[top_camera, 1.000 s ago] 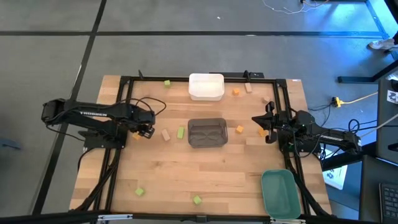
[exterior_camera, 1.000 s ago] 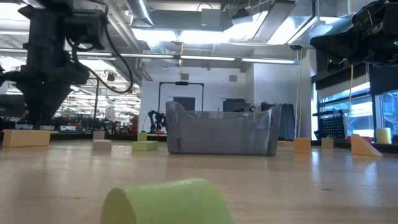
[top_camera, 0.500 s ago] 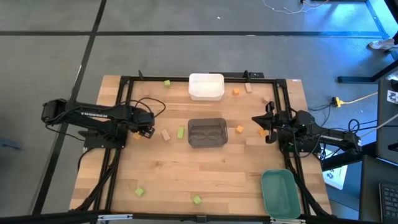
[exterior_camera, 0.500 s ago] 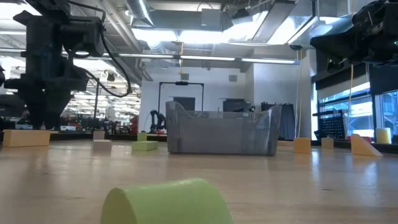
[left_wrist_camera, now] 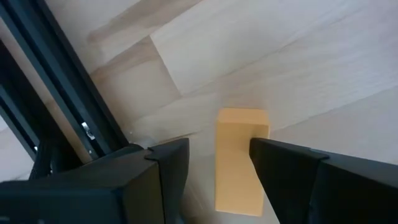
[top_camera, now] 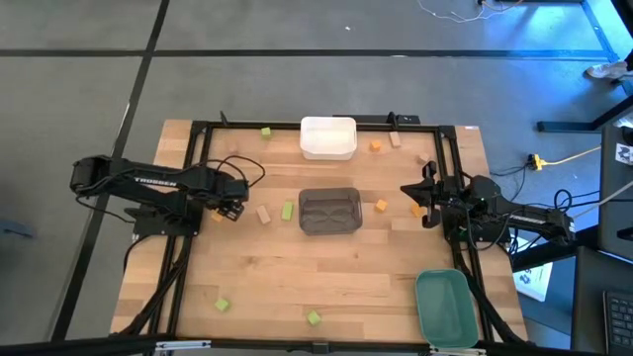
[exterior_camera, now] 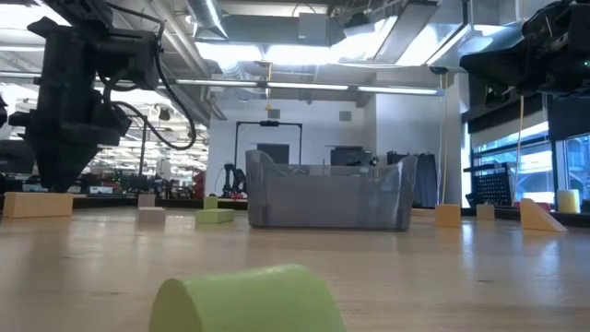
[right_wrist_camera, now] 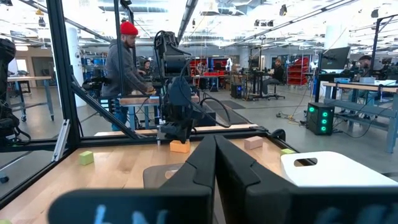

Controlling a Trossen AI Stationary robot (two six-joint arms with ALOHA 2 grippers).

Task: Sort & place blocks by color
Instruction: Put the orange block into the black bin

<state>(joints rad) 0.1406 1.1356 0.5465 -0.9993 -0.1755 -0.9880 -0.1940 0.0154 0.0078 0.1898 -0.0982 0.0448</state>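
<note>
My left gripper is open, low over the table's left part. In the left wrist view its fingers stand on either side of an orange block that lies flat on the wood. The low view shows this block in front of the gripper. Other orange, green and tan blocks are scattered about, such as a tan block and a green block. My right gripper is shut and waits at the right, beside an orange block; its fingers touch nothing. My left gripper comes at the orange block from above, one finger on each long side of it. One finger overlaps the block's side in the wrist view. I cannot tell whether it touches. The block lies on the table.
A dark grey bin sits mid-table, a white bin at the far edge, a green bin at the near right corner. A black frame borders the work area. A big green block lies near the low camera. People stand beyond the table.
My left gripper has come down a little toward the orange block and stays open. The blocks and the right arm have kept still.
</note>
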